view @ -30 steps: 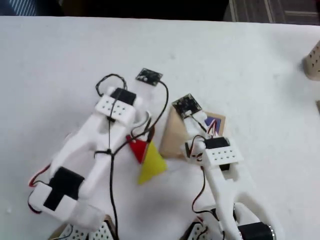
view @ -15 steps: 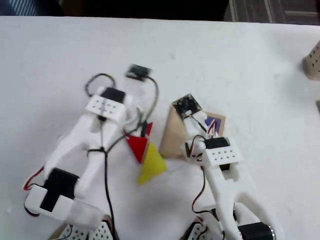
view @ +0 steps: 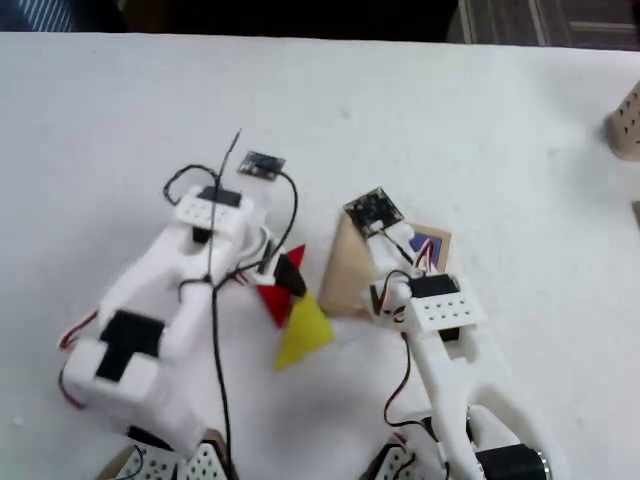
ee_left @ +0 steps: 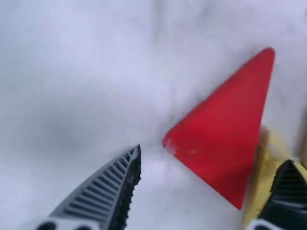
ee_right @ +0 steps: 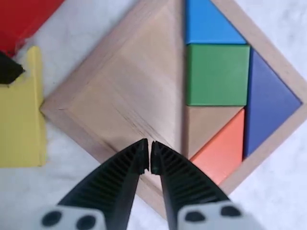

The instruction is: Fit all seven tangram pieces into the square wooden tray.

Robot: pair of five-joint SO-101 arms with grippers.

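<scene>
A red triangle (ee_left: pixel 225 143) lies flat on the white table, its edge over a yellow triangle (ee_left: pixel 265 175). My left gripper (ee_left: pixel 213 157) is open and straddles the red triangle, one finger (ee_left: pixel 108 194) on the bare table and the other above the yellow piece. In the high view the red triangle (view: pixel 273 300) and yellow triangle (view: pixel 303 328) lie just left of the square wooden tray (view: pixel 345 265). The tray (ee_right: pixel 110 100) holds a blue triangle (ee_right: pixel 208 21), green square (ee_right: pixel 218 74), large dark blue triangle (ee_right: pixel 271 103) and orange parallelogram (ee_right: pixel 220 148). My right gripper (ee_right: pixel 148 151) is shut above the tray's empty half.
The left arm (view: pixel 150 300) and right arm (view: pixel 445 350) flank the pieces, with cables looping over the table. A wooden pegged object (view: pixel 625 125) stands at the right edge. The table's far edge meets a dark background.
The left arm's wrist shifted left and turned, and its black fingertip now sits over the red triangle. The right arm and tray have not moved.
</scene>
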